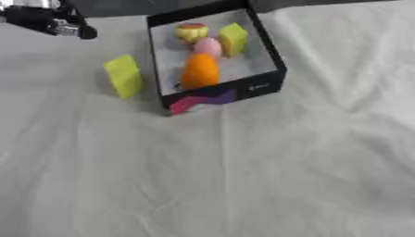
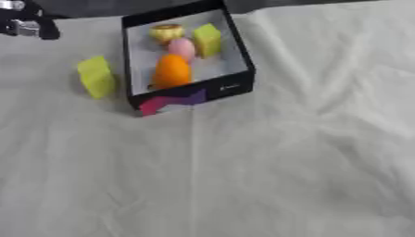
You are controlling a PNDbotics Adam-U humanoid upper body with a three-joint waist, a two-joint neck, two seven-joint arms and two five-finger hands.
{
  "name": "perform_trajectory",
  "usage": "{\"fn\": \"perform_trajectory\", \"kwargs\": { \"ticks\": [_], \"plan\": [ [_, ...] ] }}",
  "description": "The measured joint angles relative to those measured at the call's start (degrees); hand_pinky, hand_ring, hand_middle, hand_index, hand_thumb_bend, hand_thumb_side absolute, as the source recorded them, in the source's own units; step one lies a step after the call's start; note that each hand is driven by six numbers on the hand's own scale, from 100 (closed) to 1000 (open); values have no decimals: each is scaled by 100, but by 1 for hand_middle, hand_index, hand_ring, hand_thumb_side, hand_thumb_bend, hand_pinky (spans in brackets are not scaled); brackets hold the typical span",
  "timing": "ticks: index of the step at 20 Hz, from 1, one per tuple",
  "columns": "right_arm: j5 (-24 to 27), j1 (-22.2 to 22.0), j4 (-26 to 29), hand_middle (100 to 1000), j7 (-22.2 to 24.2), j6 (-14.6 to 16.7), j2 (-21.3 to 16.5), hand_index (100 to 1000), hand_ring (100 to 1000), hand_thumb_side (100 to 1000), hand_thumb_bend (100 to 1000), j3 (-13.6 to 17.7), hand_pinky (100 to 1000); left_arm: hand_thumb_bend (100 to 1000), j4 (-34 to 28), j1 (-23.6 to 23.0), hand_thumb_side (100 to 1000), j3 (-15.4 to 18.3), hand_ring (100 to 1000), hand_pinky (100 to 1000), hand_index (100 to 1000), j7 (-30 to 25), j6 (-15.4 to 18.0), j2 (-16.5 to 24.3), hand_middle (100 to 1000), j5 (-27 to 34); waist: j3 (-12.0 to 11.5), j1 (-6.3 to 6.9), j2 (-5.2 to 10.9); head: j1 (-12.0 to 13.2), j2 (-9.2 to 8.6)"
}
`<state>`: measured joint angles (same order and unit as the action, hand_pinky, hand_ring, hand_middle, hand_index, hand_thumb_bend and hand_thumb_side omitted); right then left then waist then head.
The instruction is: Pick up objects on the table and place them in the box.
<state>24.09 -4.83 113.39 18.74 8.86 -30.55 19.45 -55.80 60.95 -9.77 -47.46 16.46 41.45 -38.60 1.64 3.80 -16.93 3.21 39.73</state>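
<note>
The table (image 1: pixel 243 176), draped in white cloth, carries a black box (image 1: pixel 267 83) at the far middle, already holding an orange piece (image 1: pixel 199 70), a pink one (image 1: pixel 208 46), a yellow-green block (image 1: pixel 233 39) and a small yellow thing (image 1: pixel 191 31). One yellow-green block (image 1: pixel 124 76) is left outside, just beside the box's left wall. The left robot hand (image 1: pixel 48 19) sits at the far left corner; I cannot tell its fingers' state. I'd say it next reaches for that block.

Yellow block (image 1: pixel 124 76) beside box (image 1: pixel 265 86) (perhaps touching)
</note>
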Motion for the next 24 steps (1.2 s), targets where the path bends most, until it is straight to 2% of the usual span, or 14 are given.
{"fn": "perform_trajectory", "kwargs": {
  "ticks": [7, 10, 11, 12, 14, 15, 16, 18, 21, 24],
  "plan": [
    [-37, 4, 0, 619, -8, -54, 49, 856, 608, 554, 100, 29, 899, 542, 190, -54, 994, -68, 884, 989, 857, 26, 26, -216, 790, -285, 5, 0, 0, -6, 0],
    [-46, 4, 0, 618, -7, -77, 56, 855, 606, 557, 100, 30, 899, 473, 249, -81, 812, -69, 883, 988, 862, 42, 42, -278, 792, -319, 5, 0, 0, -7, 0],
    [-59, 3, 0, 618, -9, -85, 57, 855, 606, 557, 100, 31, 899, 473, 266, -84, 812, -70, 883, 988, 862, 44, 44, -299, 792, -319, 4, 0, 0, -8, 0],
    [-65, 2, 0, 617, -8, -91, 58, 855, 605, 558, 100, 31, 899, 417, 282, -84, 695, -71, 874, 983, 863, 47, 47, -315, 785, -315, 4, 0, 0, -8, 0],
    [-80, -6, 0, 617, -9, -116, 62, 854, 604, 559, 100, 32, 899, 359, 322, -87, 602, -71, 868, 980, 880, 49, 49, -351, 780, -251, -6, 0, 0, -16, 1],
    [-92, -16, 0, 616, -11, -130, 68, 854, 604, 560, 100, 32, 900, 339, 336, -97, 515, -74, 861, 975, 876, 49, 49, -357, 772, -186, -14, 0, 0, -27, 3],
    [-107, -28, 0, 616, -12, -136, 79, 853, 602, 561, 100, 34, 900, 313, 344, -108, 346, -85, 855, 973, 876, 49, 49, -357, 766, -101, -26, 0, 0, -31, 5],
    [-126, -41, 0, 614, -23, -153, 97, 852, 601, 565, 100, 37, 900, 258, 331, -192, 351, -139, 854, 972, 877, 138, -59, -353, 766, 125, -62, 1, 17, -40, 41],
    [-172, -79, 0, 613, -36, -205, 99, 851, 599, 569, 100, 61, 900, 235, 200, -344, 339, -272, 850, 968, 879, 428, -472, -309, 766, 553, -118, 15, 69, -75, 56],
    [-218, -81, 0, 611, -50, -257, 101, 850, 597, 572, 100, 67, 900, 187, -3, -424, 422, -412, 845, 963, 877, 591, -867, -221, 762, 988, -166, 47, 77, -99, 65]
  ]
}}
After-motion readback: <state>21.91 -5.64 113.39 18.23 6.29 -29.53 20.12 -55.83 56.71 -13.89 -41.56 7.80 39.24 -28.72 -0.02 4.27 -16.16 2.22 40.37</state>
